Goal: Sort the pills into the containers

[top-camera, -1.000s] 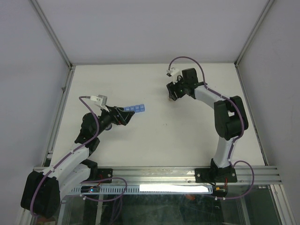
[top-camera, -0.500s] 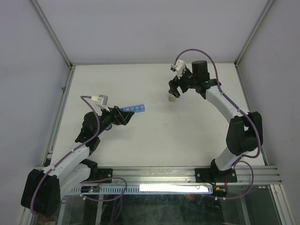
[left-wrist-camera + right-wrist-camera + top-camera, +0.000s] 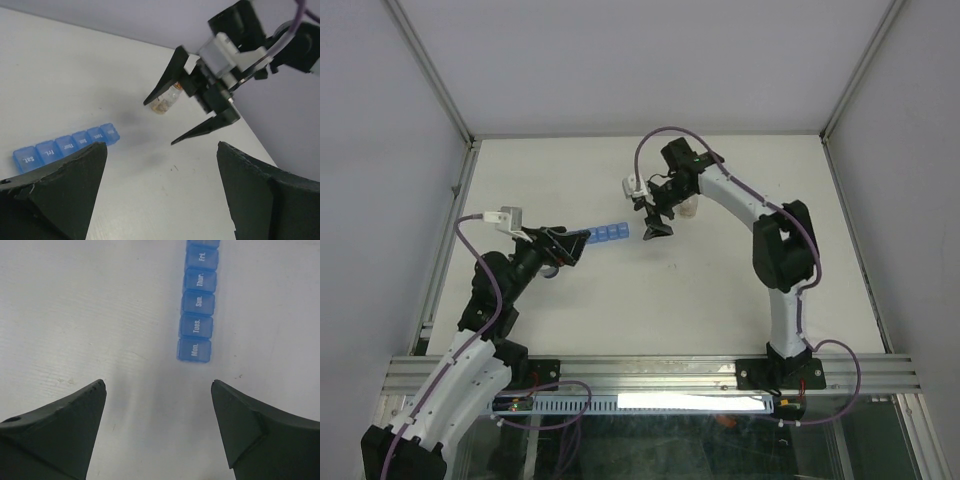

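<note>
The containers are a blue strip of day-labelled compartments (image 3: pixel 610 234), lids closed, lying flat; it also shows in the left wrist view (image 3: pixel 67 145) and the right wrist view (image 3: pixel 197 315). No loose pills show; orange-tan contents sit in a small clear bottle (image 3: pixel 688 208) standing behind the right gripper, also seen in the left wrist view (image 3: pixel 167 101). My left gripper (image 3: pixel 576 244) is open and empty at the strip's left end (image 3: pixel 161 145). My right gripper (image 3: pixel 651 215) is open and empty, just right of the strip's "Mon." end (image 3: pixel 157 383).
The white table (image 3: pixel 720 280) is walled by a metal frame (image 3: pixel 450 215) on the left, back and right. The two grippers point at each other across the strip, close together.
My right gripper has swung left from the bottle, leaving it standing, and now hovers open by the strip's right end. My left arm has shifted slightly left and up.
</note>
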You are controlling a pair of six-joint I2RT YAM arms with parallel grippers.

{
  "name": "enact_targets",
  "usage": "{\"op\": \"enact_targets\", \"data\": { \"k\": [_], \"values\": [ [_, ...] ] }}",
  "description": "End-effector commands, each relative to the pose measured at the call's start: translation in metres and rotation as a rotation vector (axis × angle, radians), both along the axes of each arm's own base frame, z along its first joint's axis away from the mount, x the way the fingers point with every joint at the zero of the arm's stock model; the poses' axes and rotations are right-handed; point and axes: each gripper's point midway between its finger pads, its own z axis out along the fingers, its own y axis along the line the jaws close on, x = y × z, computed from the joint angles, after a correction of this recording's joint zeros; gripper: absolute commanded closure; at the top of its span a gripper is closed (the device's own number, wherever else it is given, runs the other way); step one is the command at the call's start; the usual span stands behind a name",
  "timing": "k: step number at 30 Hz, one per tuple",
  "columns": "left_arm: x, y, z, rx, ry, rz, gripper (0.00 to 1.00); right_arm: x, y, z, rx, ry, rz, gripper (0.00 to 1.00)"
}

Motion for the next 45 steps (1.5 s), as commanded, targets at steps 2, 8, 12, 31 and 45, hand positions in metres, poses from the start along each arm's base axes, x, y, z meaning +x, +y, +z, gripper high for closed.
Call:
{"op": "enact_targets", "data": {
  "k": [2,8,12,31,45],
  "values": [
    [0.001,0.024,0.016,-0.023,-0.024,0.132,0.05,0.022,0.036,-0.013,-0.063,-0.083,0.021,0.12],
    [0.001,0.029,0.014,-0.013,-0.026,0.154,0.05,0.042,0.056,-0.044,-0.105,-0.050,-0.012,0.15],
    [0.001,0.030,0.012,-0.010,-0.022,0.160,0.05,0.046,0.067,-0.061,-0.124,-0.028,-0.041,0.17],
    [0.000,0.031,0.013,-0.005,-0.025,0.164,0.05,0.037,0.072,-0.087,-0.187,0.001,-0.120,0.59],
    [-0.012,-0.009,0.018,0.001,-0.032,-0.042,0.07,-0.068,-0.066,-0.072,-0.227,-0.022,-0.134,0.70]
  ]
}}
